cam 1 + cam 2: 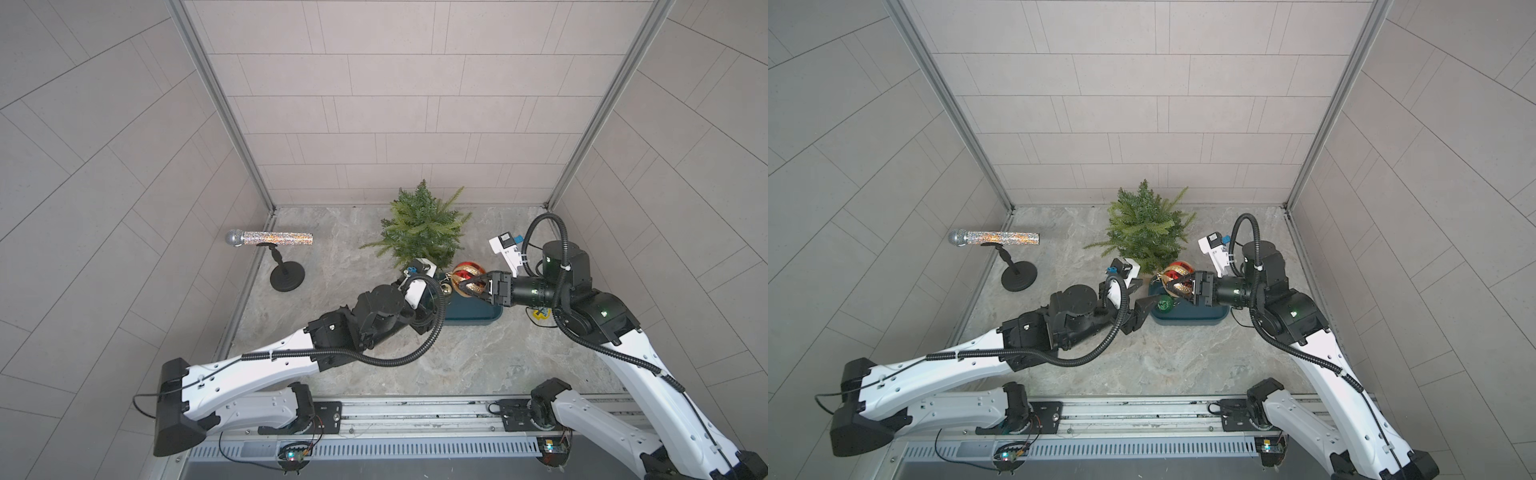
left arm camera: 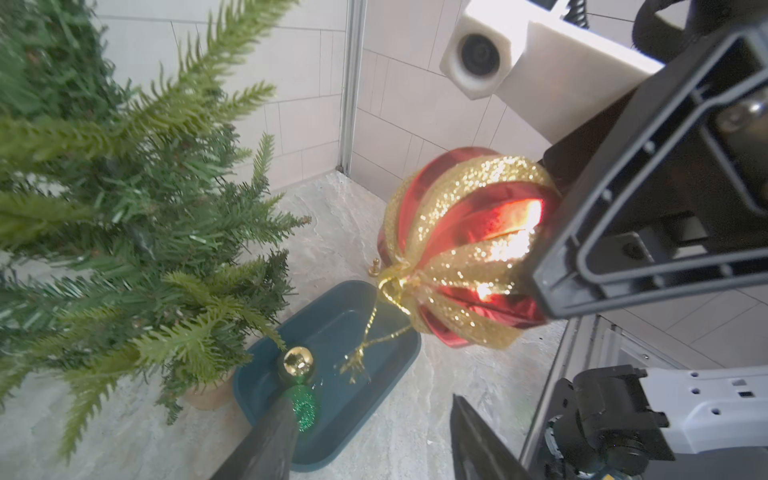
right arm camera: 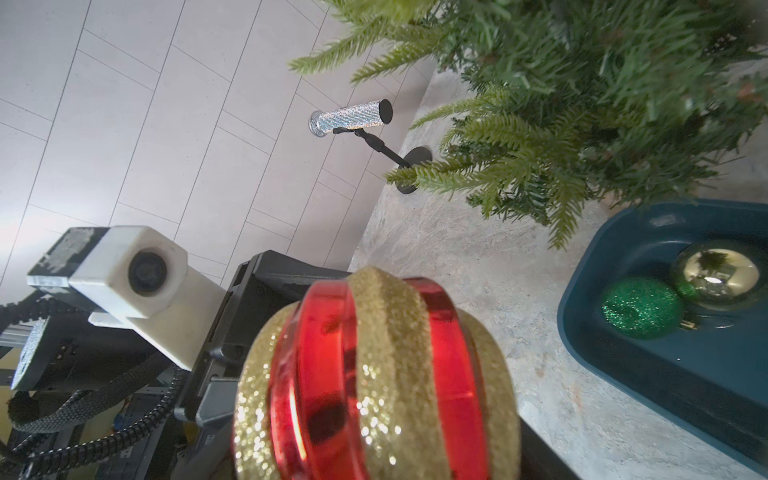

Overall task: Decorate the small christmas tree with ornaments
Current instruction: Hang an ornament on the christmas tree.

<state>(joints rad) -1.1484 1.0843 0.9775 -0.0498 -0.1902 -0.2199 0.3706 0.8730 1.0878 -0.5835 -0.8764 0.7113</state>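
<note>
**Right gripper holds the striped ornament above the tray, beside the tree**

Nearest the robot's base, the left gripper (image 1: 1139,298) hovers low over the marbled tabletop (image 1: 1183,365), just off the left end of the teal tray (image 1: 1187,322). Its jaws stand well apart with nothing between them.

Two ornaments lie touching in that end of the tray: a glittery green ball (image 3: 640,307) and a gold ball (image 3: 717,274). In the left wrist view one dark finger (image 2: 266,436) hides part of the green one.

Above the tray's far edge, the right gripper (image 1: 469,285) reaches in sideways from the right. Its jaws are clamped on the red-and-gold striped ornament (image 1: 467,272), which it holds clear of the tray. The ornament's gold cord (image 2: 376,320) dangles towards the tray floor.

Just behind the tray stands the small christmas tree (image 1: 422,226), upright in its tan pot (image 2: 208,395). Its lower branches reach out over the tray's rim. The held ornament is close to these branches, but whether it touches them cannot be told.

Well apart, on the left of the table, a silver microphone (image 1: 270,238) lies level on a black stand (image 1: 286,278). The tiled wall (image 1: 395,104) is behind everything.
</note>
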